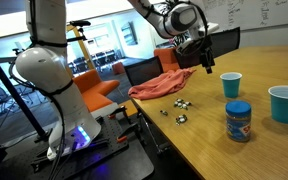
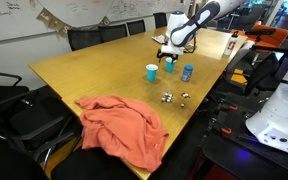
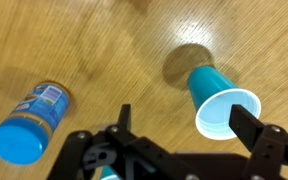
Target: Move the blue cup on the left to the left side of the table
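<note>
Ahead of the gripper (image 3: 181, 120), its jaws spread wide and empty, the blue cup (image 3: 216, 95) is seen upright, offset toward one jaw.

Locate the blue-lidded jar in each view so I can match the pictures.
In an exterior view: jar low, right of centre.
In an exterior view: jar just right of centre, upper half.
Wrist view: jar at the left edge.
Shared landmark: the open pincer; the jar sits lower right of it in both exterior views, left of it in the wrist view.
</note>
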Available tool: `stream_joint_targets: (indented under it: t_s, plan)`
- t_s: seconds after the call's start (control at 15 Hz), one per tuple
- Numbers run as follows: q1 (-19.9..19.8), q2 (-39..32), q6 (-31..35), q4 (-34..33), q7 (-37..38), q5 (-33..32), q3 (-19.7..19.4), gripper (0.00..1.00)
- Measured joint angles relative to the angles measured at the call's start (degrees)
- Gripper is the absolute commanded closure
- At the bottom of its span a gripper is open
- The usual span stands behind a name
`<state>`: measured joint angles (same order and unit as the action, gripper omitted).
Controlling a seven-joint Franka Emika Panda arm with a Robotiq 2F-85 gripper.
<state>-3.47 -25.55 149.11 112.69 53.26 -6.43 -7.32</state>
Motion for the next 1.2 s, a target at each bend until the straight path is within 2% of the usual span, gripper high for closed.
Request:
stream_joint_targets:
  t_s: [0.33,0.53,0.93,1.2]
  plan:
    - [-1.34,-10.60,10.16,-5.92,-0.37,15.83,1.32,0.00]
    - [-1.93,-13.99,14.02,-9.60,-0.40,21.70,2.70,0.00]
    - [-0.84,-17.91,13.76,-15.09,-0.03,23.06,1.21,0.00]
    - [0.95,-19.12,9.34,-16.93,0.31,23.00,-1.60,0.00]
